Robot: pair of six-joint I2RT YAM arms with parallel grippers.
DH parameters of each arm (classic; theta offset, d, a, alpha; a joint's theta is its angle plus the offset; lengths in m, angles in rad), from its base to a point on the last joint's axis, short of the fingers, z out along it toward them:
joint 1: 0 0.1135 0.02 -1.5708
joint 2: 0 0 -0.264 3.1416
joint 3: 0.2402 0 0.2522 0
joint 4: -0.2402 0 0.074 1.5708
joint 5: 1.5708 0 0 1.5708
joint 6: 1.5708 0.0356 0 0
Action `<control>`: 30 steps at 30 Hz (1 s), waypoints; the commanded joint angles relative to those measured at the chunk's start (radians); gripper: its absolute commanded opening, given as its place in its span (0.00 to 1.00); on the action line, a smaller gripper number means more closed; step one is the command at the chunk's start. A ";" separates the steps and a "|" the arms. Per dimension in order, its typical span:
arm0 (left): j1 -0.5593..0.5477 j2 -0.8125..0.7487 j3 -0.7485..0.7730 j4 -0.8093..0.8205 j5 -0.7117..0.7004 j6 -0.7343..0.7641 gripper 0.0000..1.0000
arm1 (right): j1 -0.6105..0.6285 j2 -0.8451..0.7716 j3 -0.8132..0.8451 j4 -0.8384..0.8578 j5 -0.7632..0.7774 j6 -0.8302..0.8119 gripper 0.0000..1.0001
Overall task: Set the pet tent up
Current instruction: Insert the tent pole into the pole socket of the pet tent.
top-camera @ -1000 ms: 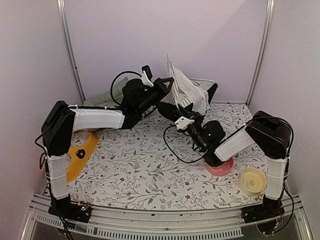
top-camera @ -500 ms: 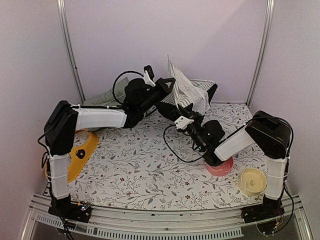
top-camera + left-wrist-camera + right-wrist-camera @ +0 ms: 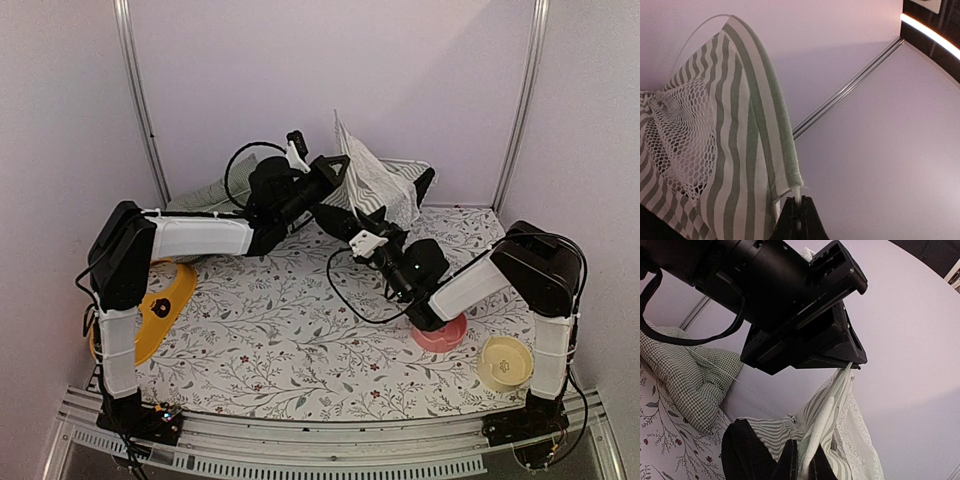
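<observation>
left gripper (image 3: 799, 206) clamps pet tent (image 3: 735, 130) pole end | right gripper (image 3: 804, 454) pinches its edge | back wall (image 3: 400, 80) near

Pet tent (image 3: 385, 190) at back of table (image 3: 280, 340), cushion (image 3: 197, 198) to its left; near right, inner bowl (image 3: 440, 338) beside outer bowl (image 3: 505, 362).

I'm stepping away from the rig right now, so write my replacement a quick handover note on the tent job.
Left gripper: jaws shut on a pole tip at the striped edge.
Right gripper: jaws shut on fabric of the pet tent, lower down.
The tent sits at the far edge of the table, one corner lifted, the rest slumped.
Done: both grips.
Left: spread it and stand it up.
The green checked cushion lies to its left.
</observation>
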 commanded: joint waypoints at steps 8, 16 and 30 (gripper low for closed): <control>0.129 -0.046 0.049 0.195 -0.177 0.063 0.00 | 0.044 0.043 -0.028 -0.112 -0.114 0.025 0.00; 0.126 -0.039 0.062 0.192 -0.172 0.061 0.00 | 0.045 0.042 -0.026 -0.126 -0.110 0.013 0.00; 0.115 -0.042 0.049 0.188 -0.172 0.062 0.00 | 0.045 0.040 -0.015 -0.141 -0.102 0.023 0.00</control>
